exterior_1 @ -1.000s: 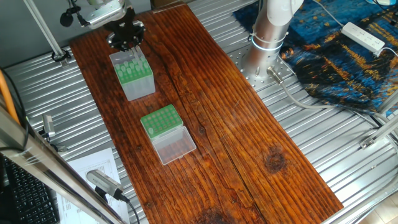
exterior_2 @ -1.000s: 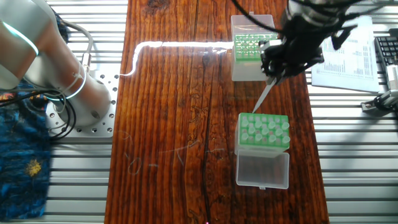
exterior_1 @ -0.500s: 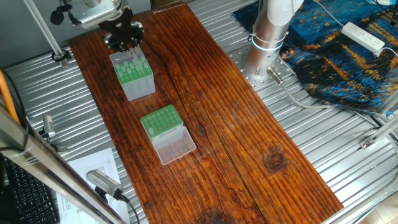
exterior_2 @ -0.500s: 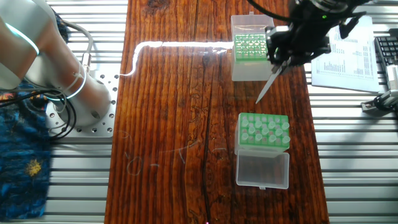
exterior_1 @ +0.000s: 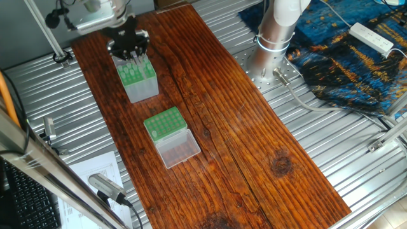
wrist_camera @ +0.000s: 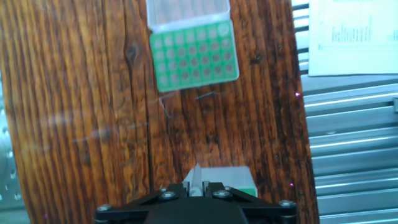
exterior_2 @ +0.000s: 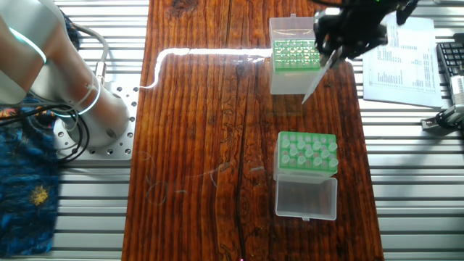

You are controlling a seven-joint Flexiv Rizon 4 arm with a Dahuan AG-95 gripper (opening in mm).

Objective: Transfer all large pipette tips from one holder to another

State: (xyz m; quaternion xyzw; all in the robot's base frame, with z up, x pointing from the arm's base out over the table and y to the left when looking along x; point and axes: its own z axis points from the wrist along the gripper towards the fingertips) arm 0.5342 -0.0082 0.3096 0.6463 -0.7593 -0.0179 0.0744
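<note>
Two racks sit apart on a plank table [exterior_1: 254,133]: the holder [exterior_1: 136,79] near one end, the other rack [exterior_1: 164,123] nearer the middle, its lid [exterior_1: 179,148] lying open on the side away from the holder. Papers [exterior_2: 402,61] lie beside the table.

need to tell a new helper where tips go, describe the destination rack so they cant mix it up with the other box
On the long wooden board stand two green-topped boxes. The target is the green rack nearer the board's middle. Like the grey-sided box under the gripper, it is tall and has a clear lid lying open beside it, but most of its holes are empty.
</note>
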